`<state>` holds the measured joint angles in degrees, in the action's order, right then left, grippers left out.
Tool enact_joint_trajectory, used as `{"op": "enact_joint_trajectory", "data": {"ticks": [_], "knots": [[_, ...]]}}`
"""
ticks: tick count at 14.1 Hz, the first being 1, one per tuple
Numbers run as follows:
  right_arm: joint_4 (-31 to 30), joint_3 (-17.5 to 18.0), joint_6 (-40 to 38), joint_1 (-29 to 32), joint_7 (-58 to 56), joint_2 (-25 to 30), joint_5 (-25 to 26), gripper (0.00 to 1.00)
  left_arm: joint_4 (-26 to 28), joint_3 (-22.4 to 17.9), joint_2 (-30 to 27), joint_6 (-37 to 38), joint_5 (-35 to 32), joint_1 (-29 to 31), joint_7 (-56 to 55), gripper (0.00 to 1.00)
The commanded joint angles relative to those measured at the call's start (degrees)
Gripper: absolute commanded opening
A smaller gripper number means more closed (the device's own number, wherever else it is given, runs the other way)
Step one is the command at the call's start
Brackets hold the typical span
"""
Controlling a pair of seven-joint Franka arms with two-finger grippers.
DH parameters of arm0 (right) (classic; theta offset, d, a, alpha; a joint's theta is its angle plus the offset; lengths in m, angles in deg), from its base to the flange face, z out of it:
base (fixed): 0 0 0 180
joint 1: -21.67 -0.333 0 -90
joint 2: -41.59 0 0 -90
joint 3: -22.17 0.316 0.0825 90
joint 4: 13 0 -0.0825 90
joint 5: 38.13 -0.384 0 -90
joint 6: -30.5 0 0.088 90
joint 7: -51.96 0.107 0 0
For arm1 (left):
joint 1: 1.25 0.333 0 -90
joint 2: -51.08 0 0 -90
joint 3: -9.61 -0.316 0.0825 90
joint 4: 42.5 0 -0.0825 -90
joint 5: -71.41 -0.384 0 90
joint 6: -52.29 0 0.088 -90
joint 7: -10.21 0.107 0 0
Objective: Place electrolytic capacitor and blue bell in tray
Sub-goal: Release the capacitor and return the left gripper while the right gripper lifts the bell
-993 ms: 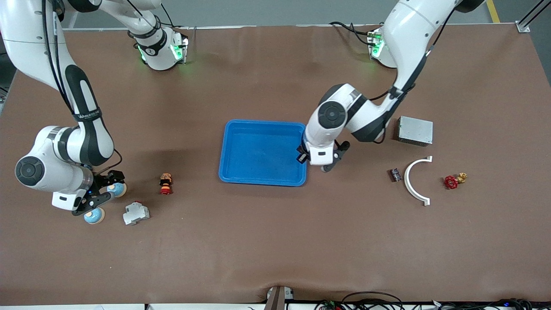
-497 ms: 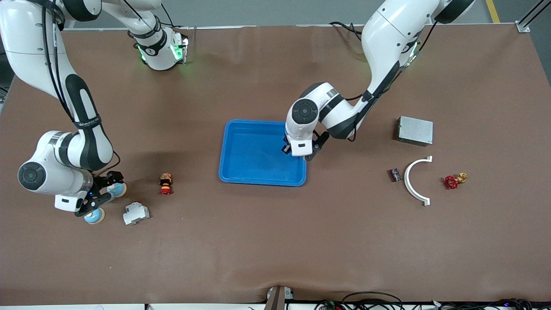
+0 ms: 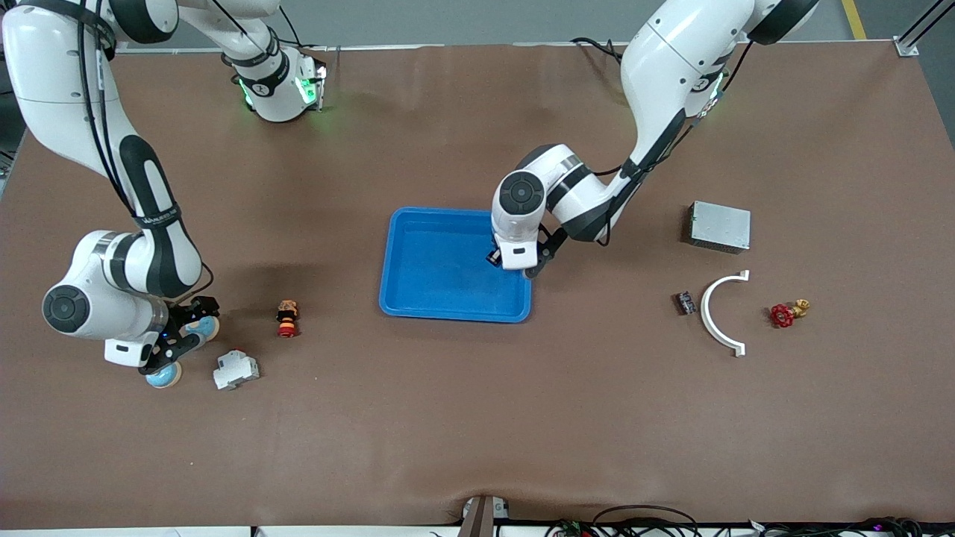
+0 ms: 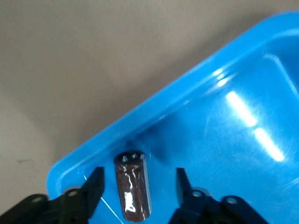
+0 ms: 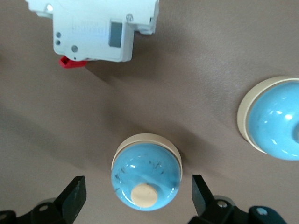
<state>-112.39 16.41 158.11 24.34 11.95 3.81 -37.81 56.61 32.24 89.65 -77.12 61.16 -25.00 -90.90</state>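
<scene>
Blue plastic fills most of the left wrist view: the tray (image 3: 454, 265) sits mid-bench, and the capacitor (image 4: 133, 185) lies inside it, close against the raised rim at the tray's end toward the left arm. The left end effector (image 3: 513, 262) hangs over that end of the tray with its fingers (image 4: 95, 183) spread wide, one to each side of the capacitor and touching neither end nor flank, so the part looks let go already; its long axis runs roughly along the fingers, not across the gap. That half of the job I'd judge done, and the move to come belongs at the other end of the bench. There the right end effector (image 3: 170, 347) is low over a blue bell (image 5: 146, 172), near the corner at the right arm's end, on the front camera's side. Its fingers (image 5: 73, 196) stand apart and straddle the bell, which sits dome-up between them with clear bench on both flanks, nothing gripped yet. A second bell (image 3: 203, 327) rests just beside it, nearer the front camera, and a white breaker (image 3: 236, 370) lies close by toward the tray. The right arm is plainly the nearer one; the bell lies straight below its open fingers, so a descent and a squeeze across the round base seem all that is needed.
</scene>
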Motion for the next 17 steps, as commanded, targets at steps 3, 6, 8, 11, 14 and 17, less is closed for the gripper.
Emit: {"op": "enact_joint_trajectory", "data": {"ticks": [3, 6, 8, 11, 14, 17], "knots": [[1.1, 0.7, 0.2, 0.9, -0.6, -2.0, 0.8, 1.0, -0.1, -0.6, -11.3, 9.3, -1.4, 7.3, 2.4, 1.0], [1.1, 0.8, 1.1, 1.4, -4.7, -2.4, 0.8, 0.53, 0.3, -0.5, -14.8, 12.9, -1.4, 13.0, 11.2, 1.0], [1.1, 0.8, 1.0, 1.7, -6.2, -2.3, 0.3, 0.27, 2.0, -0.5, -16.2, 13.9, -1.4, 17.0, 18.1, 1.0], [1.0, 0.8, -0.3, 1.5, -5.9, -1.7, 0.2, 0.14, 5.0, -0.6, -17.1, 13.9, -1.4, 22.7, 29.3, 1.0], [1.7, 1.0, -13.0, 0.2, -2.7, 4.4, -2.5, 0.13, 6.7, -0.6, -16.0, 13.3, -5.1, 26.1, 33.3, 0.98], [2.1, 1.0, -25.4, -5.8, 16.7, 12.0, -3.1, 0.14, 10.2, -0.5, -13.6, 7.6, -9.7, 29.5, 34.2, 0.95]]}}
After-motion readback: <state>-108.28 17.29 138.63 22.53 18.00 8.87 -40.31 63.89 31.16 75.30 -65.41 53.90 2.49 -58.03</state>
